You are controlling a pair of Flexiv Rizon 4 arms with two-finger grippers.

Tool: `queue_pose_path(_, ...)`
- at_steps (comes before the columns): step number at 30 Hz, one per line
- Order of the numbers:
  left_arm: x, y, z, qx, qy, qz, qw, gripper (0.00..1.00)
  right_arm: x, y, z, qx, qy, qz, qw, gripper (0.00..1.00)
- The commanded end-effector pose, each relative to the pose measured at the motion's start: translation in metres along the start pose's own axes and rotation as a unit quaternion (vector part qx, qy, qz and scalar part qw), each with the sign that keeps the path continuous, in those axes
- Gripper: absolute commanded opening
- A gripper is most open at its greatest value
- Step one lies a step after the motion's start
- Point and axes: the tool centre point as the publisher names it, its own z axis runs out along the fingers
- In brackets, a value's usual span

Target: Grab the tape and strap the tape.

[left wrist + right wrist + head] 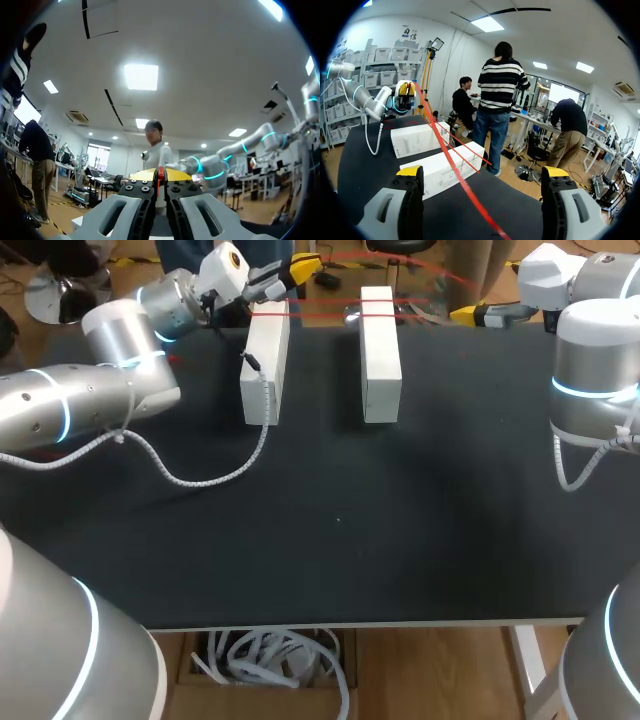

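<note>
Over white blocks, red tape, pinched by left hand

No words or numbers can be read on anything on the desk. The nearer white box has a few tiny marks on its long side (too small to read). The farther white box has faint print, also too small to read.

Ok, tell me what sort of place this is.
Probably a robotics lab test bench. A left arm and a right arm flank a black table holding two white boxes, with red tape strung between them.
</note>
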Motion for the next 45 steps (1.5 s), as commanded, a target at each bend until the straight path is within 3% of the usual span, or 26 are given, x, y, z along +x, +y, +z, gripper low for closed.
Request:
queue_pose_path(1, -0.003, 0.002, -0.001, 0.002, 0.004, 0.0, 1.0, 0.0, 0.0, 0.0, 0.0, 0.0, 0.0, 0.0, 1.0, 1.0)
queue_pose_path(5, -0.003, 0.002, -0.001, 0.002, 0.004, 0.0, 1.0, 0.0, 0.003, 0.004, 0.001, 0.009, -0.004, 0.01, 1.0, 1.0)
queue_pose_path(9, -0.003, 0.002, -0.001, 0.002, 0.004, 0.0, 1.0, 0.0, 0.01, 0.012, -0.001, 0.035, -0.036, 0.092, 0.994, 1.0)
queue_pose_path(17, -0.003, 0.002, -0.001, 0.002, 0.004, 0.0, 1.0, 0.0, 0.021, 0.025, -0.026, 0.047, -0.105, 0.242, 0.963, 1.0)
queue_pose_path(20, -0.003, 0.002, -0.001, 0.002, 0.004, 0.0, 1.0, 0.0, 0.027, 0.028, -0.032, 0.029, -0.097, 0.313, 0.944, 1.0)
queue_pose_path(22, -0.003, 0.002, -0.001, 0.002, 0.004, 0.0, 1.0, 0.0, 0.03, 0.033, -0.037, -0.013, -0.104, 0.351, 0.931, 1.0)
queue_pose_path(23, -0.003, 0.002, -0.001, 0.002, 0.004, 0.0, 1.0, 0.0, 0.029, 0.036, -0.042, -0.048, -0.132, 0.357, 0.923, 1.0)
queue_pose_path(24, -0.003, 0.002, -0.001, 0.002, 0.004, 0.0, 1.0, 0.0, 0.029, 0.038, -0.044, -0.052, -0.132, 0.355, 0.924, 1.0)
queue_pose_path(27, -0.003, 0.002, -0.001, 0.002, 0.004, 0.0, 1.0, 0.0, 0.032, 0.039, -0.048, -0.078, -0.146, 0.38, 0.91, 1.0)
queue_pose_path(32, -0.003, 0.002, -0.001, 0.002, 0.004, 0.0, 1.0, 0.0, 0.038, 0.036, -0.051, -0.118, -0.155, 0.454, 0.869, 1.0)
queue_pose_path(37, -0.003, 0.002, -0.001, 0.002, 0.004, 0.0, 1.0, 0.0, 0.045, 0.038, -0.052, -0.171, -0.158, 0.482, 0.845, 1.0)
queue_pose_path(38, -0.003, 0.002, -0.001, 0.002, 0.004, 0.0, 1.0, 0.0, 0.047, 0.038, -0.052, -0.174, -0.157, 0.48, 0.845, 1.0)
queue_pose_path(40, -0.003, 0.002, -0.001, 0.002, 0.004, 0.0, 1.0, 0.0, 0.05, 0.038, -0.052, -0.159, -0.157, 0.423, 0.878, 1.0)
queue_pose_path(45, -0.003, 0.002, -0.001, 0.002, 0.004, 0.0, 1.0, 0.0, 0.05, 0.038, -0.052, -0.159, -0.157, 0.423, 0.878, 1.0)
